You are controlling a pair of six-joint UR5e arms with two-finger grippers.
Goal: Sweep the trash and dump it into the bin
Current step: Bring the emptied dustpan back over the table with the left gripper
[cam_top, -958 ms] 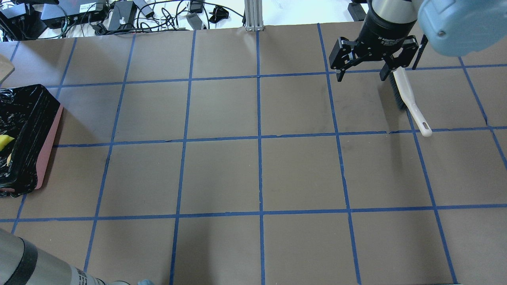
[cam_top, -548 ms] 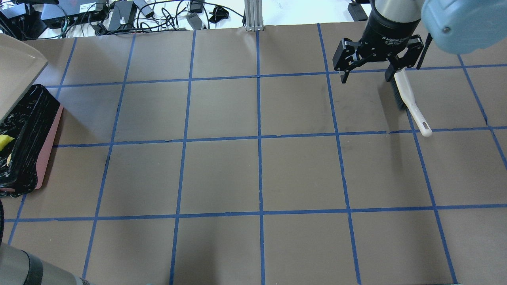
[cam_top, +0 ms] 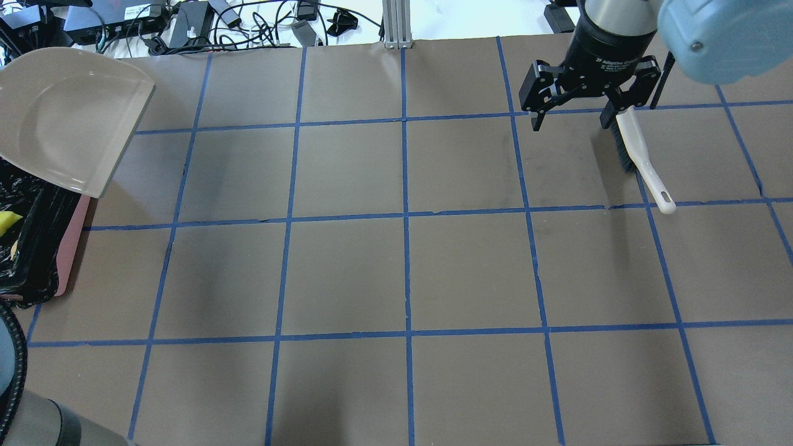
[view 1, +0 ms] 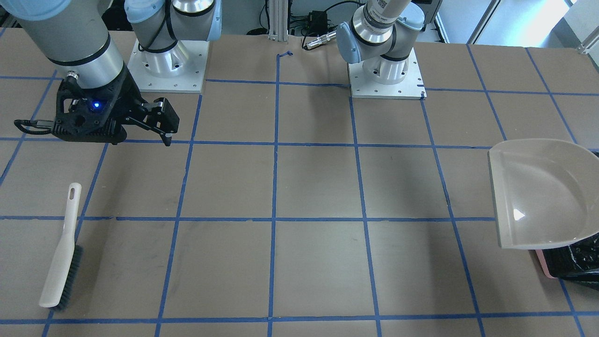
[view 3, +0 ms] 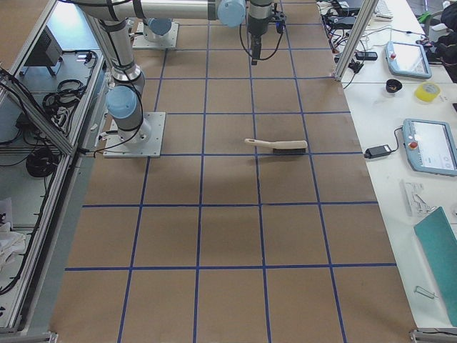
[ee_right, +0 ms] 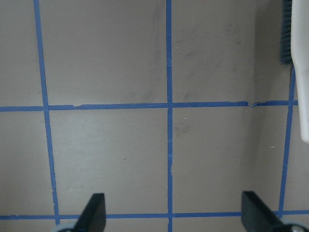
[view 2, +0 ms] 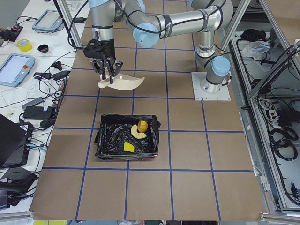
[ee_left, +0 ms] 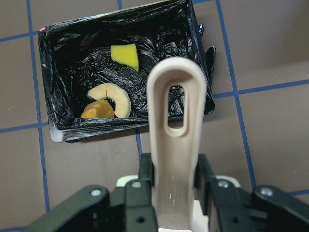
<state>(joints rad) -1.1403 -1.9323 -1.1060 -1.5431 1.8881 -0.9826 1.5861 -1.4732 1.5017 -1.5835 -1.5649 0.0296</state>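
The pink bin (cam_top: 73, 238), lined with a black bag (ee_left: 67, 63), stands at the table's left edge. It holds the trash: an orange lump (ee_left: 97, 110), a croissant piece (ee_left: 113, 95) and a yellow sponge piece (ee_left: 125, 56). My left gripper (view 2: 108, 76) is shut on the handle (ee_left: 175, 145) of the beige dustpan (cam_top: 68, 118). It holds the empty dustpan in the air beside the bin's far end. My right gripper (cam_top: 573, 118) is open and empty, hovering beside the brush (cam_top: 639, 160), which lies on the table.
Blue tape lines grid the brown table top. Cables and power bricks (cam_top: 186, 21) lie beyond the far edge. A metal post (cam_top: 394, 25) stands at the far middle. The two arm bases (view 1: 386, 70) sit on the robot's side.
The dustpan has swung into the overhead view from the left, now over the bin's far corner. The right gripper has shifted only slightly and stays open.
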